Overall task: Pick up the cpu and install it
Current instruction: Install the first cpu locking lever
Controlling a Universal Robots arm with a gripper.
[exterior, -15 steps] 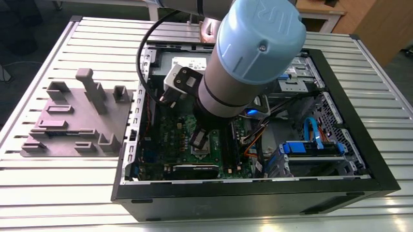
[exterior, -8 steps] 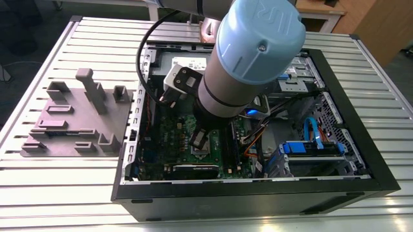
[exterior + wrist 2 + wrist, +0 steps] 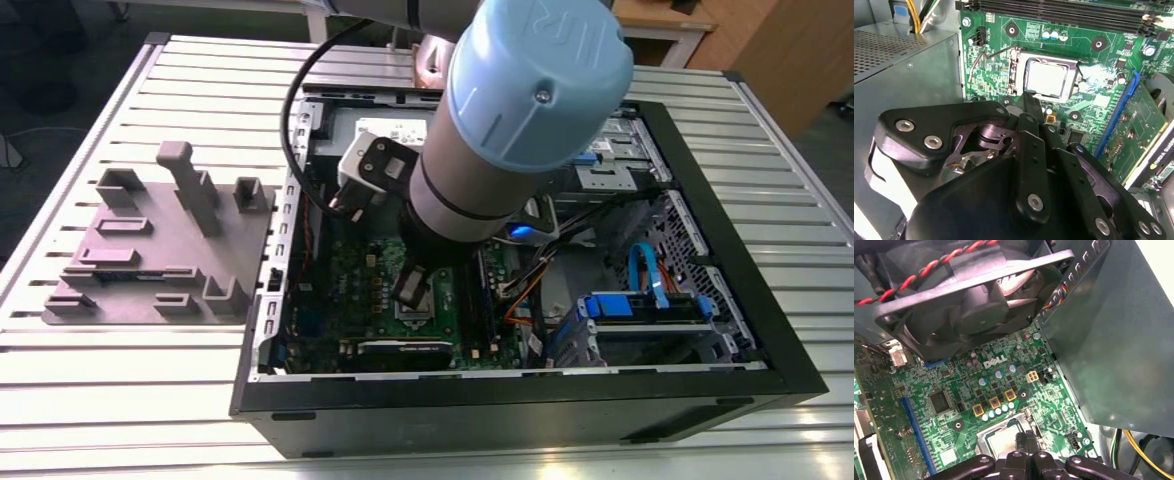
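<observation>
While your end effector (image 3: pixel 1030 102) hangs with fingers together, gripping nothing, the cpu (image 3: pixel 1046 80) lies flat in its socket (image 3: pixel 1015 70) just beyond the fingertips.

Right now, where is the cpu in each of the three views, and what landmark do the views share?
Exterior view: the cpu lies in the socket on the green motherboard, under the arm.
Second wrist view: the cpu is a pale square in its socket, just past the gripper.
First wrist view: the cpu is partly covered by the gripper.
Shared landmark: the motherboard.
</observation>
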